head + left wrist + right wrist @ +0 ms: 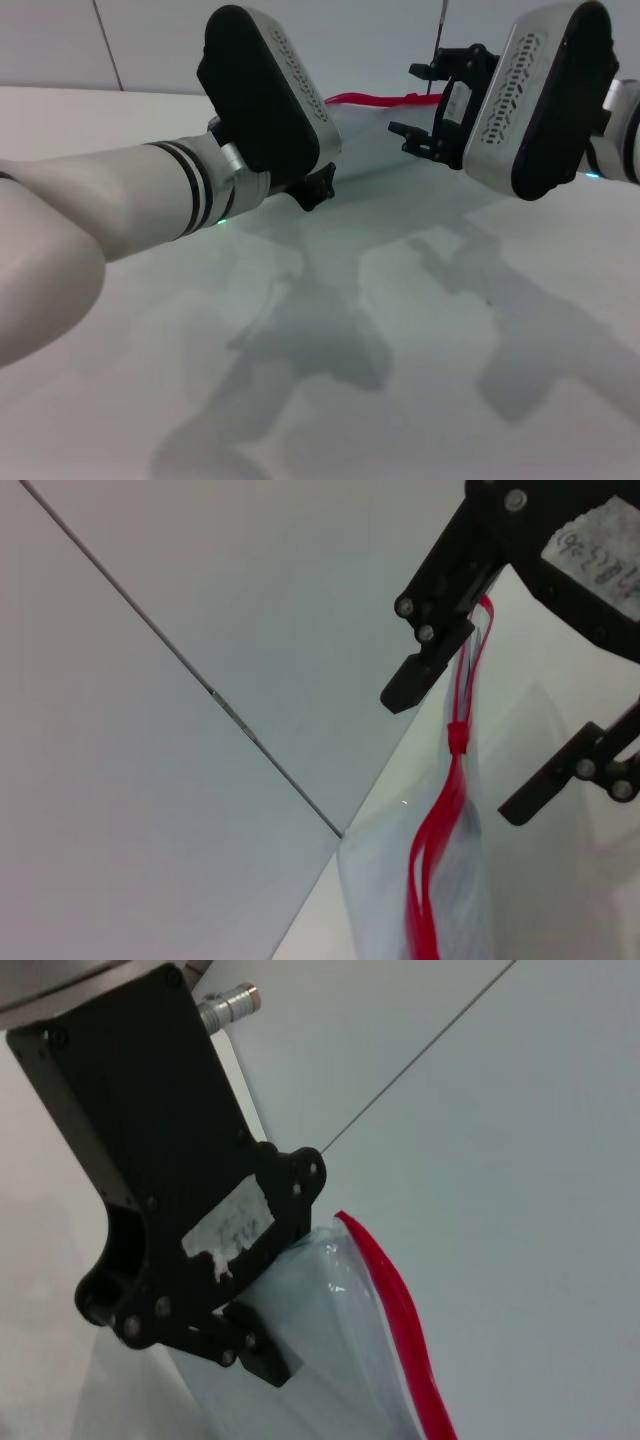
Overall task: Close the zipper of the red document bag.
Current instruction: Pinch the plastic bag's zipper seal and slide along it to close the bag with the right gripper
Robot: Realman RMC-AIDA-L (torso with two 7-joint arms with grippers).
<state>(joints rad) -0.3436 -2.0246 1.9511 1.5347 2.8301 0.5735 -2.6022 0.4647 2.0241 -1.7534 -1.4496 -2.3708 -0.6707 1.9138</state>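
A white sticker (pixel 228 1228) on the left gripper (pixel 245 1345) bears unreadable scrawl. The right gripper (pixel 520 700), jaws wide, straddles the zipper (pixel 440 820); the red document bag (pixel 375 135) hangs at twelve o'clock above the bench (pixel 400 350). Left jaws pin the bag's corner.

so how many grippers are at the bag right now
2: the left gripper at one end of the translucent pale plastic document bag, the right gripper at its red zipper strip.
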